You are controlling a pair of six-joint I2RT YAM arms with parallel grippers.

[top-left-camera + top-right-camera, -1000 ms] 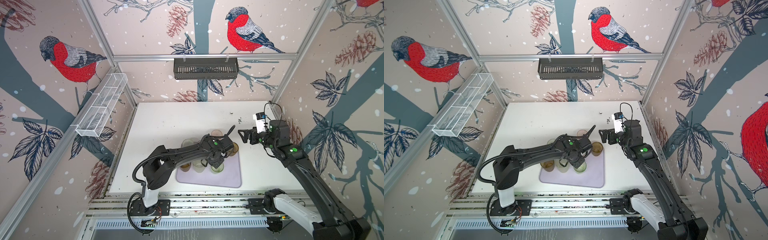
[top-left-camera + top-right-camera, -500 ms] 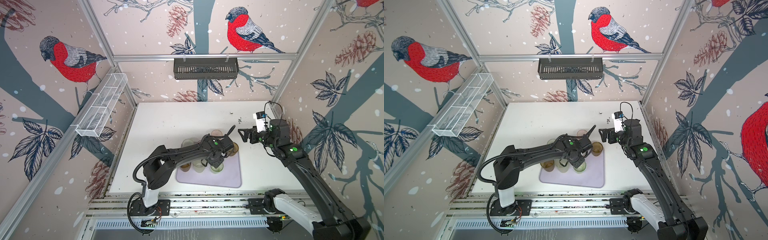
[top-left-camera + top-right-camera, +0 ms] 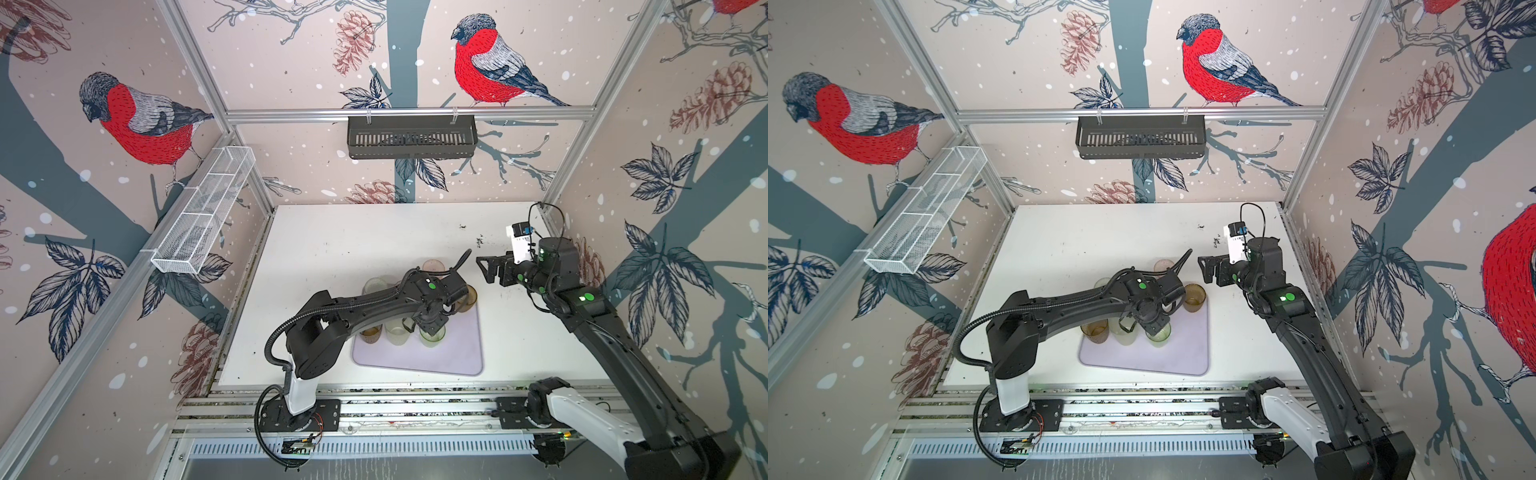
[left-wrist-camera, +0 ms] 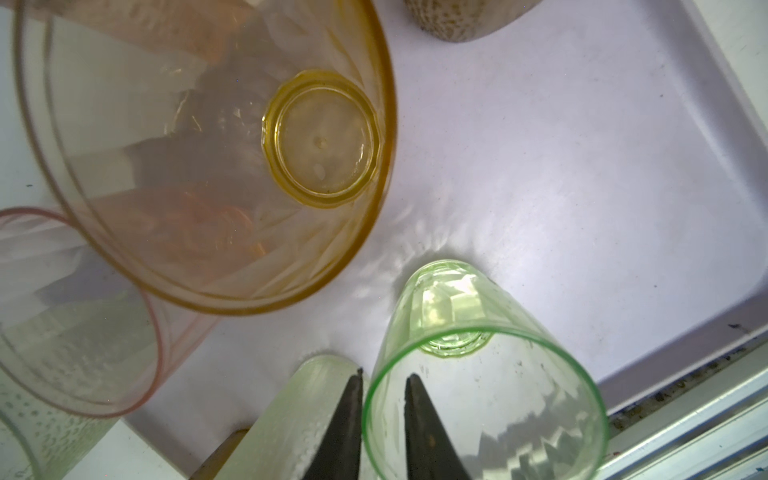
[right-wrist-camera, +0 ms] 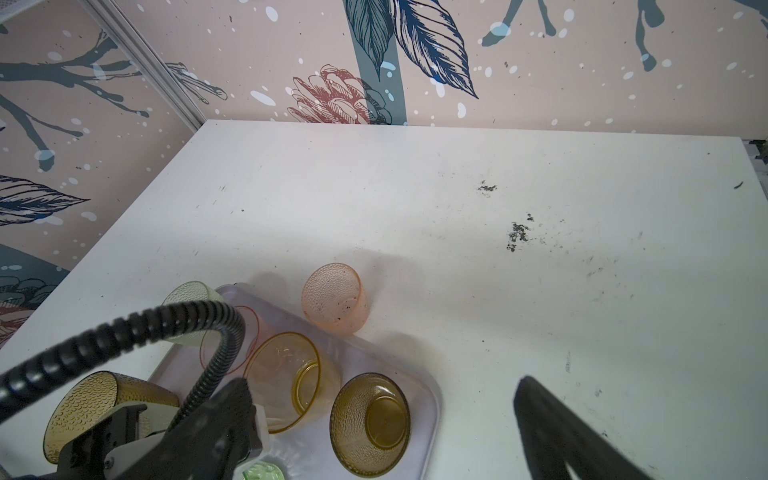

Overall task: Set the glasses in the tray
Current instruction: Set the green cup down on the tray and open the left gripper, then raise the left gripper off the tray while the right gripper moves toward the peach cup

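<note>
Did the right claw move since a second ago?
No. The right gripper hangs in the same spot, just past the tray's far right corner, jaws open.

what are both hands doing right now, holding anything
left hand: slightly open, straddling the rim of the bright green glass, not clamping it.
right hand: wide open, empty, above the table.

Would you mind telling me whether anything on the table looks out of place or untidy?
One peach glass stands upright on the table, just beyond the far edge of the tray, while the other visible glasses sit on it. A few dark specks also soil the table.
</note>
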